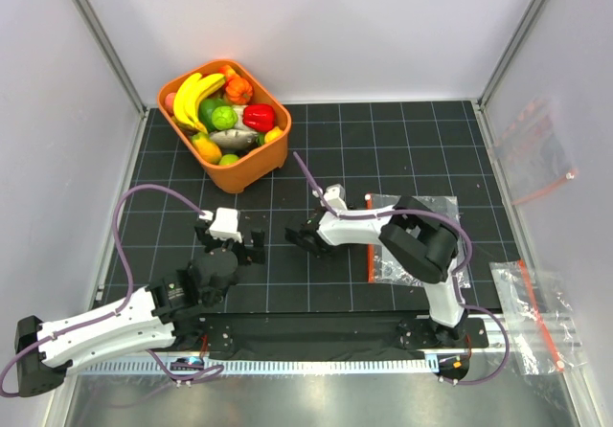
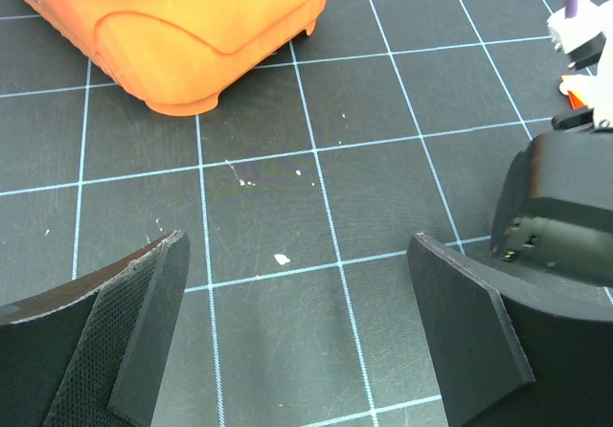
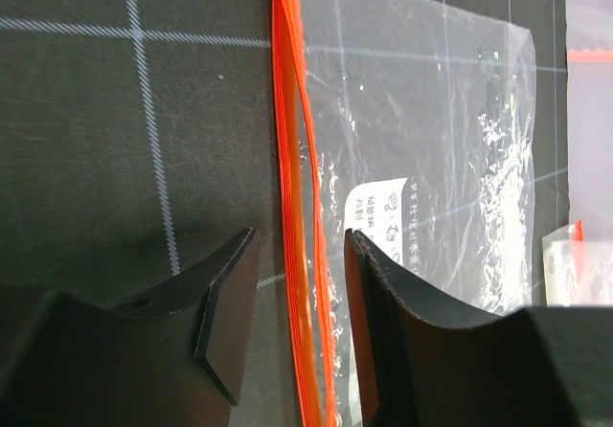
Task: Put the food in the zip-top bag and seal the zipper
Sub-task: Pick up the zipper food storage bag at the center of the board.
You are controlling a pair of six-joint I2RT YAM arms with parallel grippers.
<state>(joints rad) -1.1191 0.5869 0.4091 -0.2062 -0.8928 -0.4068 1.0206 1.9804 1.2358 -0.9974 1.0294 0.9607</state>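
Observation:
The food point(image 1: 225, 111) is a heap of toy bananas, lime-green, red and orange pieces in an orange tub point(image 1: 259, 168) at the back left. The tub also shows in the left wrist view point(image 2: 192, 34). The zip-top bag point(image 1: 388, 259) lies flat on the mat under my right arm, its zipper point(image 1: 371, 259) along its left edge. In the right wrist view the zipper point(image 3: 292, 111) runs between the parted fingers of my right gripper point(image 3: 302, 237), beside the bag point(image 3: 431, 159). In the top view my right gripper point(image 1: 306, 238) shows left of the strip. My left gripper point(image 1: 230, 240) point(image 2: 297, 245) is wide open and empty over the mat.
A second clear bag point(image 1: 527, 303) lies off the mat at the right, and a third point(image 1: 541, 149) leans on the right wall. The right arm's black gripper body point(image 2: 556, 207) is close to the right of my left fingers. White walls enclose the gridded mat point(image 1: 383, 140).

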